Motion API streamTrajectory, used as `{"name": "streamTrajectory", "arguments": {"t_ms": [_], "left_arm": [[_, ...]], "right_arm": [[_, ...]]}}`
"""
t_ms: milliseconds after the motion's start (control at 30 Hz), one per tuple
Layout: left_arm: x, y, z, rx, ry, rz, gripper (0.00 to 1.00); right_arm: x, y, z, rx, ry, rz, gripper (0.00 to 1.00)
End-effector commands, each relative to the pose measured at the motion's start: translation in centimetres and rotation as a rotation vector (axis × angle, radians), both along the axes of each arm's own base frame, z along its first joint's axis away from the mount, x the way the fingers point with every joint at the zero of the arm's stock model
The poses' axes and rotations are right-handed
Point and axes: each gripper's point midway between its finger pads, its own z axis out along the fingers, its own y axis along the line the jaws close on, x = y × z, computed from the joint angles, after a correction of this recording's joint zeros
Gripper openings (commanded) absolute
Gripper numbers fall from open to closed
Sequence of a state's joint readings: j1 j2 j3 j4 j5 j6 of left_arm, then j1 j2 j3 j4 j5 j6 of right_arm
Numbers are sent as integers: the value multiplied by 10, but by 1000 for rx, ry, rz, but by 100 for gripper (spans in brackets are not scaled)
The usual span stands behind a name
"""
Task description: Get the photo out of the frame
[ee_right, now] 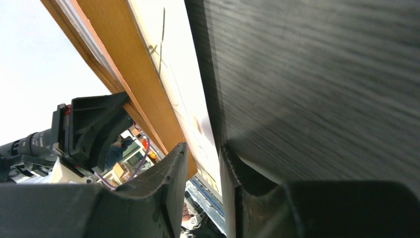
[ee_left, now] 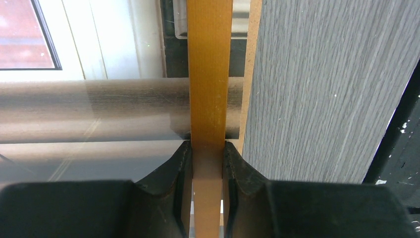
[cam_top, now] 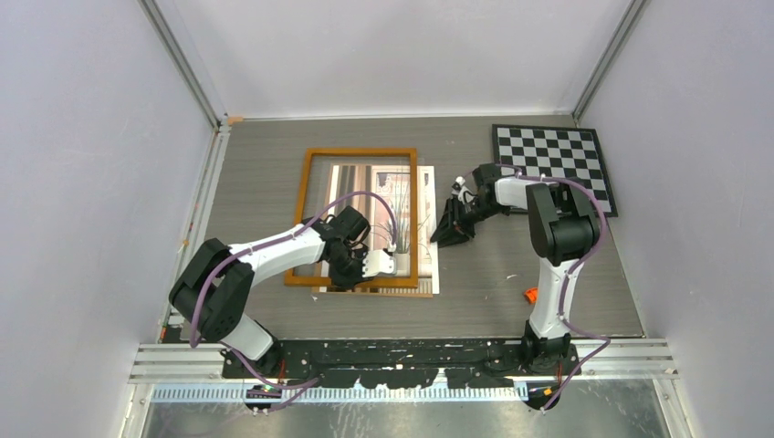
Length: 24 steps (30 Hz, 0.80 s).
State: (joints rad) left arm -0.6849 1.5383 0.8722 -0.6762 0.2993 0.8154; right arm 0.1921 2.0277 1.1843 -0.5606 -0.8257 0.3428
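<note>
Left gripper (ee_left: 207,148) is clamped on the orange-brown frame (cam_top: 360,153) near the middle of its 6 o'clock side. The photo (cam_top: 429,255) lies beneath on the desk (cam_top: 265,164), long axis 12 to 6, poking out at 3 o'clock. The right gripper (cam_top: 452,228), the farther one, straddles that edge; I cannot tell whether it grips.

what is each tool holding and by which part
Left tool: clamped on the orange-brown wooden border of the rectangular picture frame. Right tool: at the edge of the plant photo; grip cannot be told.
</note>
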Motion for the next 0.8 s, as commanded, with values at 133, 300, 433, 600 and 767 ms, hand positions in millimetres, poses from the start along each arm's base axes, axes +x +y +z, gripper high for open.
{"name": "streamTrajectory", "arguments": {"t_ms": [133,300,433,600,767], "left_arm": [[-11,14,-9,54,54,21,2],[-11,14,-9,53,56,21,2],[-10,13,-9,53,55,18,2],[-9,12,-10,53,63,19,2],[-7,11,-11,53,64,20,2]], "right_arm": [[13,5,5,37,-57,6,26],[16,7,23,56,-124,1,18],[19,9,30,70,-153,-11,15],[19,11,25,69,-136,-11,14],[20,11,11,37,-102,-7,18]]}}
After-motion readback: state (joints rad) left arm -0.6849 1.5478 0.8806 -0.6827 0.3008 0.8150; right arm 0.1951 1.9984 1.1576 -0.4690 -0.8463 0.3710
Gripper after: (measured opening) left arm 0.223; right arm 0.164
